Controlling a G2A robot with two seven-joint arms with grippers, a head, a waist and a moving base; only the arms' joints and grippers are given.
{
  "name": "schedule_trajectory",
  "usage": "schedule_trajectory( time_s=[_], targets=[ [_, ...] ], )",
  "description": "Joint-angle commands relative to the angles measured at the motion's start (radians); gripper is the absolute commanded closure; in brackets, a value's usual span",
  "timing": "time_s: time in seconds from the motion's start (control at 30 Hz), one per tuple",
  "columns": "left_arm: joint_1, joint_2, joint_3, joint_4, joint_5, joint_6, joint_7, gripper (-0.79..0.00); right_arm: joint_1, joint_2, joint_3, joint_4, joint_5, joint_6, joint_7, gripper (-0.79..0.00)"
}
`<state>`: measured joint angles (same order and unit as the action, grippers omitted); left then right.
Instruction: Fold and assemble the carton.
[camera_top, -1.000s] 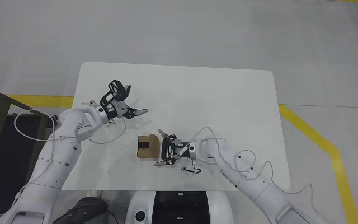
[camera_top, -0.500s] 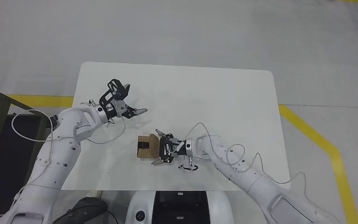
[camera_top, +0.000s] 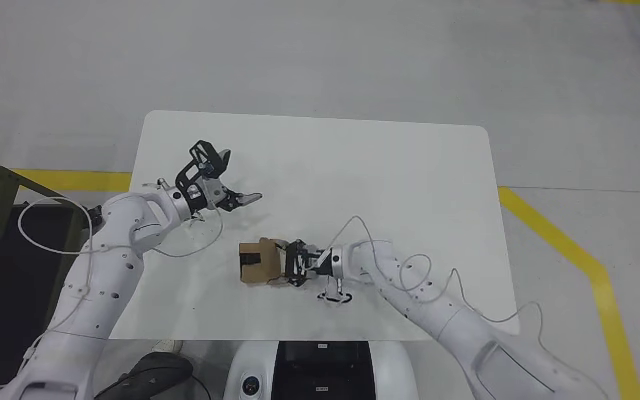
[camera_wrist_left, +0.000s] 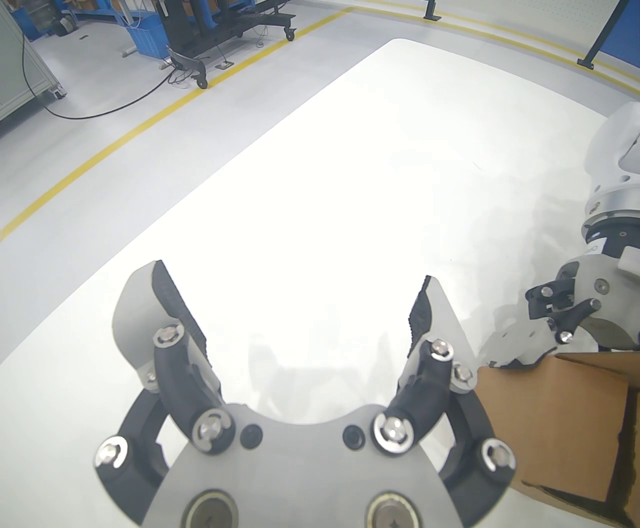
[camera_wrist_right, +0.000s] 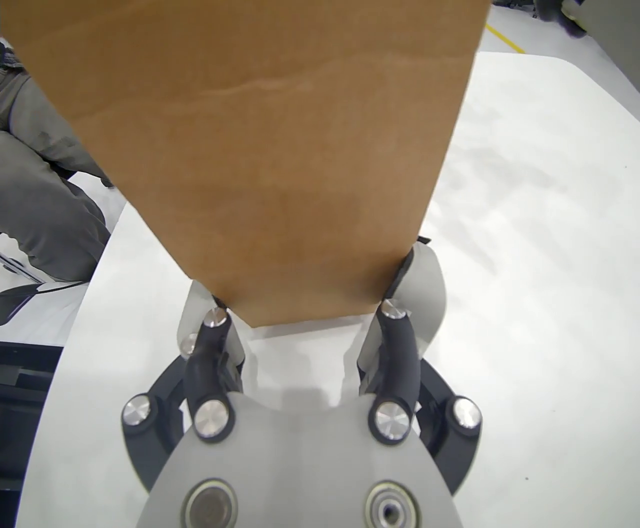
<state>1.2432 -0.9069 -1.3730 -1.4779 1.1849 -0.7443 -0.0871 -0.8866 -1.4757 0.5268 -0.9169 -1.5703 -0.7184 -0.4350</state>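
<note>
A small brown carton (camera_top: 259, 262) lies on the white table (camera_top: 400, 170) near its front edge, left of centre. My right gripper (camera_top: 294, 264) is at the carton's right end, its fingers pressed against both sides of that end. In the right wrist view the carton (camera_wrist_right: 280, 150) runs away from the gripper (camera_wrist_right: 310, 280), and its narrow near end is clamped between the two fingers. My left gripper (camera_top: 236, 197) hovers behind and to the left of the carton, apart from it. It is open (camera_wrist_left: 292, 280) with nothing inside. The carton's corner (camera_wrist_left: 550, 425) and the right gripper (camera_wrist_left: 525, 345) also show beside it.
The table's front edge (camera_top: 330, 338) runs close in front of the right gripper. Thin cables hang along both arms. Bare tabletop stretches across the back and right (camera_top: 430, 200). Yellow floor tape (camera_top: 560, 240) lies beyond the table's sides.
The right gripper's fingers, spread wide before, have closed in on the carton's end. The carton has slid slightly left. The left arm has barely moved.
</note>
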Motion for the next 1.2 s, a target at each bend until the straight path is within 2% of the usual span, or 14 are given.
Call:
schedule_trajectory(
  time_s=[0.0, 0.13, 0.23, 0.37, 0.43, 0.6, 0.9, 1.17],
  targets=[
    [0.0, 0.0, -0.001, 0.002, -0.002, -0.001, 0.003, -0.785, 0.003, 0.001, 0.007, 0.002, 0.003, 0.002, -0.014, 0.0],
    [0.003, 0.0, -0.01, -0.003, -0.006, -0.004, 0.022, -0.785, 0.009, 0.014, 0.028, -0.026, -0.014, -0.003, -0.019, 0.0],
    [0.006, 0.001, -0.022, -0.016, -0.012, -0.013, 0.047, -0.785, 0.007, 0.033, 0.065, -0.07, -0.029, 0.001, 0.024, 0.0],
    [0.009, 0.002, -0.04, -0.024, -0.033, -0.032, 0.08, -0.785, -0.02, 0.07, 0.134, -0.166, -0.043, -0.003, 0.124, -0.031],
    [0.007, 0.002, -0.042, -0.025, -0.056, -0.047, 0.088, -0.785, -0.043, 0.088, 0.166, -0.216, -0.049, -0.021, 0.181, 0.0],
    [-0.011, -0.002, -0.028, -0.044, -0.101, -0.077, 0.08, -0.785, -0.11, 0.12, 0.233, -0.31, -0.021, -0.049, 0.301, 0.0],
    [-0.069, -0.015, 0.056, -0.067, -0.153, -0.14, 0.011, -0.785, -0.149, 0.133, 0.262, -0.331, 0.025, -0.066, 0.37, 0.0],
    [-0.11, -0.024, 0.109, -0.086, -0.082, -0.145, 0.003, -0.785, -0.138, 0.136, 0.278, -0.325, 0.05, -0.055, 0.406, 0.0]
  ],
)
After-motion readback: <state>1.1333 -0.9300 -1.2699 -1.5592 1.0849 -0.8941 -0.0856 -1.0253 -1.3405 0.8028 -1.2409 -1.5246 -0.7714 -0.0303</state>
